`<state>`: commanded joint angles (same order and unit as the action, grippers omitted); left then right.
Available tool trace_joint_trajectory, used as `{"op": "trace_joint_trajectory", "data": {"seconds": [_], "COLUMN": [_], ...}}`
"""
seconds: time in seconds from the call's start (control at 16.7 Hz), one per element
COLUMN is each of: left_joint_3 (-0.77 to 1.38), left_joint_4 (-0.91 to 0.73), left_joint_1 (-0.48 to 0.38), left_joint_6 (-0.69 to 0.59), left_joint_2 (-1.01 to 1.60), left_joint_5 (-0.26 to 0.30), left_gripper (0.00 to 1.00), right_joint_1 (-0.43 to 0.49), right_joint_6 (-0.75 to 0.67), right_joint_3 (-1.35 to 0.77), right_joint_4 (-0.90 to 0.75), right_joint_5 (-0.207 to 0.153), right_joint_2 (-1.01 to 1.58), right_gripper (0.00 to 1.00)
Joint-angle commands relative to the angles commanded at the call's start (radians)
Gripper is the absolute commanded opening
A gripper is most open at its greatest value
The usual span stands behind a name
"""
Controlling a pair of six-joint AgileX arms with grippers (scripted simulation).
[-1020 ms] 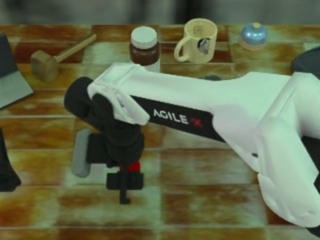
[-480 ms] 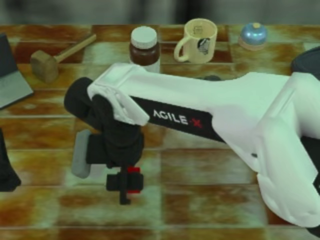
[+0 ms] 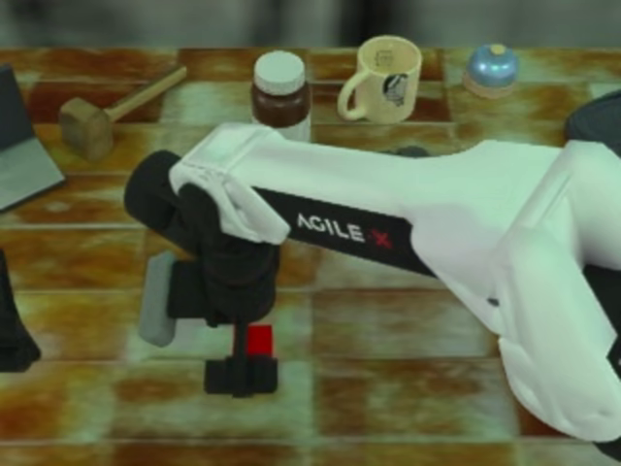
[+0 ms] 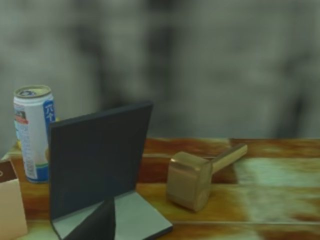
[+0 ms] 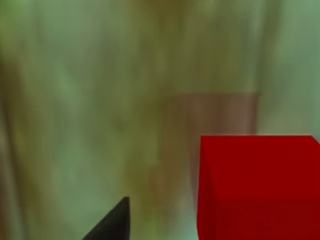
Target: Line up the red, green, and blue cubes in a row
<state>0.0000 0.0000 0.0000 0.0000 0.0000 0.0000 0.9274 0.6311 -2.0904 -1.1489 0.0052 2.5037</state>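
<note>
The red cube (image 3: 259, 340) rests on the table left of centre, near the front; it fills the corner of the right wrist view (image 5: 257, 187). My right arm reaches across from the right, and its gripper (image 3: 243, 374) hangs over the cube, open. One dark fingertip (image 5: 114, 222) stands apart from the cube, with bare table between them. The green and blue cubes are out of view, perhaps hidden under the white arm. My left gripper (image 3: 12, 340) is parked at the left edge, open.
Along the back stand a wooden mallet (image 3: 92, 121), a brown jar with a white lid (image 3: 280, 92), a cream mug (image 3: 386, 78) and a blue bell (image 3: 493, 66). A dark folded panel (image 3: 19, 146) and a drink can (image 4: 32, 132) are at the far left.
The right gripper has stayed over the red cube. The cube is still partly hidden by the gripper.
</note>
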Motion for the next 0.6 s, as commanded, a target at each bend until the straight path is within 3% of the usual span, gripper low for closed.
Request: {"op": "trace_joint_trajectory", "data": {"seconds": [0.36, 0.6], "left_joint_3": [0.0, 0.0], "left_joint_4": [0.0, 0.0], "left_joint_1": [0.0, 0.0], "left_joint_6": [0.0, 0.0], "left_joint_2": [0.0, 0.0], "left_joint_5": [0.0, 0.0], "left_gripper": [1.0, 1.0], "right_joint_1": [0.0, 0.004], "right_joint_6": [0.001, 0.002], "right_joint_3": [-0.003, -0.112], "right_joint_4": [-0.003, -0.119], "right_joint_5": [0.0, 0.0], "right_joint_2": [0.0, -0.006], "right_gripper": [1.0, 1.0]}}
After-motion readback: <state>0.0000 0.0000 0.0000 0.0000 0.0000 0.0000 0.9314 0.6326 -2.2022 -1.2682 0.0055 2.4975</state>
